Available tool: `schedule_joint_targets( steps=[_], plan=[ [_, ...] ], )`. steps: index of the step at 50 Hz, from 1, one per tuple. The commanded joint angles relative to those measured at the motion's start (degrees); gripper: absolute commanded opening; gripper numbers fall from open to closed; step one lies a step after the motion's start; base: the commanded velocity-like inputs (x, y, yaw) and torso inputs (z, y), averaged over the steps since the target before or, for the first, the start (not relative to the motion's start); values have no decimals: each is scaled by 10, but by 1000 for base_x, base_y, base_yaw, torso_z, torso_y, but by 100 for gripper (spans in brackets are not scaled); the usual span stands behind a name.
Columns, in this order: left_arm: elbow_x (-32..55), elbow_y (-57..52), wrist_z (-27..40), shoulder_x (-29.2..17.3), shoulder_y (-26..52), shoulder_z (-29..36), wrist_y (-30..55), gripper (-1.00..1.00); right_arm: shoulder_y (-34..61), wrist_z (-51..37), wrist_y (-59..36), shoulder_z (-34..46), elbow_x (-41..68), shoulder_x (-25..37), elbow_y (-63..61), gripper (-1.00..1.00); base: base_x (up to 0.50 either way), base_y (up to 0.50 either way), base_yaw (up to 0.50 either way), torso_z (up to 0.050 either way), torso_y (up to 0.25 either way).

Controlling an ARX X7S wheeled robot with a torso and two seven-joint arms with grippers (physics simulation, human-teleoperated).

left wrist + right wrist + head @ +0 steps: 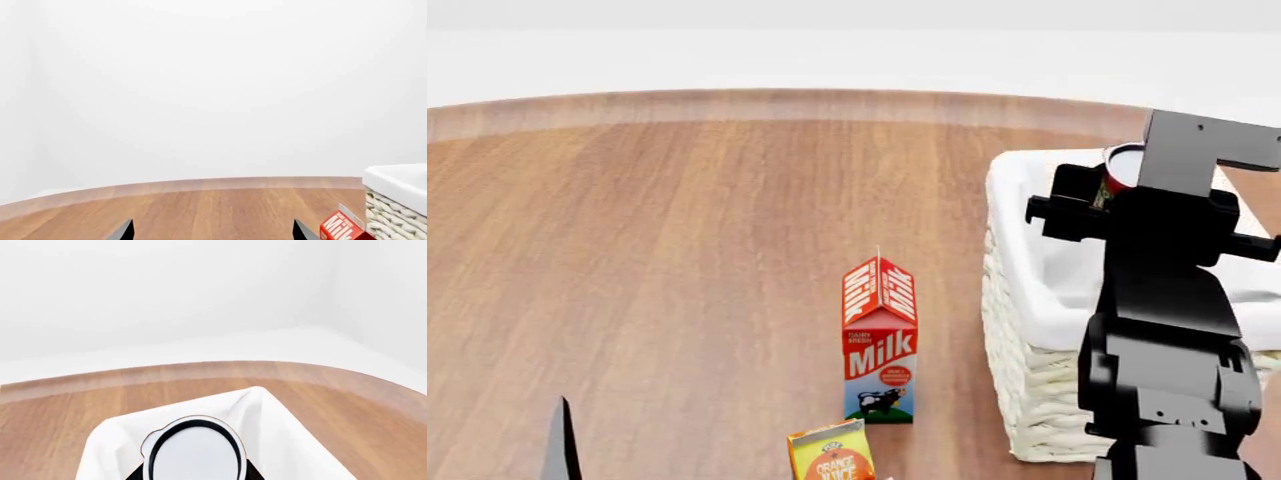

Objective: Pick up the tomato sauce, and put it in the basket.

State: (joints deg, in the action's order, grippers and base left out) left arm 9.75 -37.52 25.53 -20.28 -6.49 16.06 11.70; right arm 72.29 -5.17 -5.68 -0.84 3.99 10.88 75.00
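Observation:
The tomato sauce can (1121,166) is held in my right gripper (1114,190) above the cream-white woven basket (1014,300) at the table's right. Only its red side and silvery-white top show past the arm. In the right wrist view the can's top (195,452) fills the space between the jaws, with the basket's white lining (280,430) below it. My left gripper (212,232) is open and empty, low at the near left; one fingertip (561,440) shows in the head view.
A red and white milk carton (880,345) stands left of the basket and also shows in the left wrist view (341,227). An orange juice carton (830,455) stands at the near edge. The round wooden table (667,250) stretches left.

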Motion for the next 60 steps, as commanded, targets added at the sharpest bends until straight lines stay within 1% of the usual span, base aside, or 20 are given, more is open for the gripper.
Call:
schedule_joint_targets(
  steps=[1,24,47,48,57,60],
  plan=[
    [0,3,1,-1,1,2,-2,100,-8,3,-11,-21,-27,-2,0,-100,0,0,0,0,0],
    [3,5,4,-4,3,6,-2,100,-39,8,-4,-37,-36,-5,0,-100,0,0,0,0,0],
    [5,5,8,-7,4,8,-1,100,-45,8,-3,-49,-37,-6,0,-100,0,0,0,0,0],
    [6,5,8,-7,4,8,-1,100,-46,7,-3,-48,-38,-6,0,100,0,0,0,0,0],
    [7,5,10,-8,4,9,-2,100,-40,11,-5,-51,-37,-5,0,100,0,0,0,0,0],
    [7,6,10,-8,5,10,-2,100,-33,15,16,-60,-30,-7,0,100,0,0,0,0,0]
  ],
)
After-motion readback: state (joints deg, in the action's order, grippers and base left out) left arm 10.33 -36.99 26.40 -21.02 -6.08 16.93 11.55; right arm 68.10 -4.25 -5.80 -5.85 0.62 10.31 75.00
